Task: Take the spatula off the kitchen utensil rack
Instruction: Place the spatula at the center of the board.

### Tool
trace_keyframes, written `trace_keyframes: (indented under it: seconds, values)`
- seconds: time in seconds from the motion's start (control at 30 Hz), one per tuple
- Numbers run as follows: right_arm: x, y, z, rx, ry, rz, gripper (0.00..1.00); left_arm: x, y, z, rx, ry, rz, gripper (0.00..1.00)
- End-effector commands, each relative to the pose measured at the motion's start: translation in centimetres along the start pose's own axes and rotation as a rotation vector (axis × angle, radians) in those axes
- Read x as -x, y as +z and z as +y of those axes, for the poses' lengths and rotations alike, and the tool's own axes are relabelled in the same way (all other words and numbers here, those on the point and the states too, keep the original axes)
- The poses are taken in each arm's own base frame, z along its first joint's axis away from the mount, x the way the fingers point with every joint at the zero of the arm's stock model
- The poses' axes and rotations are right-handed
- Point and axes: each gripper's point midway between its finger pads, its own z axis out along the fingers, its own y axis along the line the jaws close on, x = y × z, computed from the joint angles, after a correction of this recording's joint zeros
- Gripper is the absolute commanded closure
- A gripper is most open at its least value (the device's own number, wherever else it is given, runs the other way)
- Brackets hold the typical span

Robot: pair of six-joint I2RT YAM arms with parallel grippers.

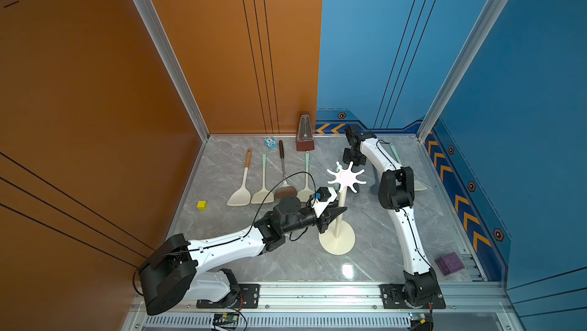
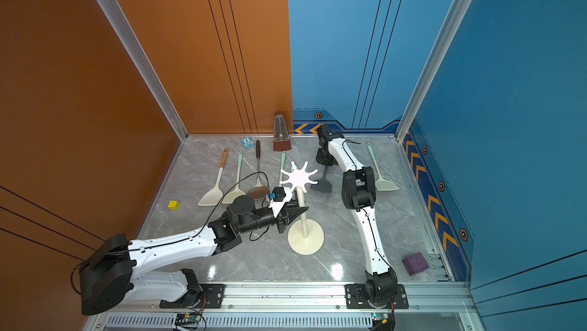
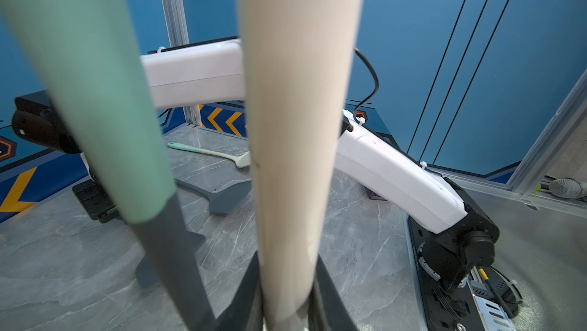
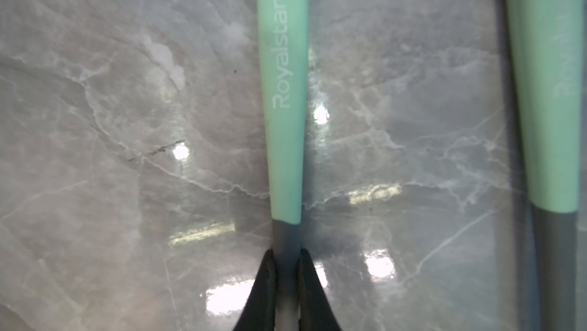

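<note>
the left gripper (image 1: 342,210) is closed around the pole (image 3: 295,123) of the kitchen utensil rack (image 1: 337,240), about midway between the round base and the white crown (image 2: 298,177). in the left wrist view the pole is seen pinched between the two dark fingers (image 3: 244,296). the rack stands upright on the marble table (image 4: 127,123).

the right gripper (image 4: 286,255) is clamped on the grey neck of the spatula (image 4: 282,91), right where the mint handle ends. the printed handle is seen running away from the fingertips over the marble. its dark blade (image 2: 321,186) is found just on the near side of that gripper, low down and apart from the rack. whether it touches the table cannot be told.

a second spatula (image 3: 95,91), also mint-handled with a dark neck, is seen upright just beside the left gripper, on the far side of the pole, with its tip (image 1: 339,166) at a crown prong. a row of utensils (image 1: 262,197) is laid flat beyond the left gripper. a cream spatula (image 2: 386,184) is laid to the right of the right gripper, past its own forearm.
</note>
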Motion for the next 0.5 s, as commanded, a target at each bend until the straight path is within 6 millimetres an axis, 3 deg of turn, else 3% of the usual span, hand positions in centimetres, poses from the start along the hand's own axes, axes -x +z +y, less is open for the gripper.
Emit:
trace_keyframes:
  seconds: [0.0, 0.27, 0.47]
  values:
    - [-3.48, 1.32, -3.14, -0.077, -0.095, 0.158, 0.97, -10.58, -1.66, 0.81, 0.042, -0.099, 0.343, 0.84]
    - [-3.3, 0.88, -3.52, -0.121, -0.26, 0.147, 0.96, -10.5, -1.66, 0.75, 0.04, -0.101, 0.341, 0.84]
    - [-3.19, 0.94, -3.35, -0.122, -0.281, 0.142, 0.93, -10.38, -1.52, 0.69, 0.037, -0.103, 0.339, 0.84]
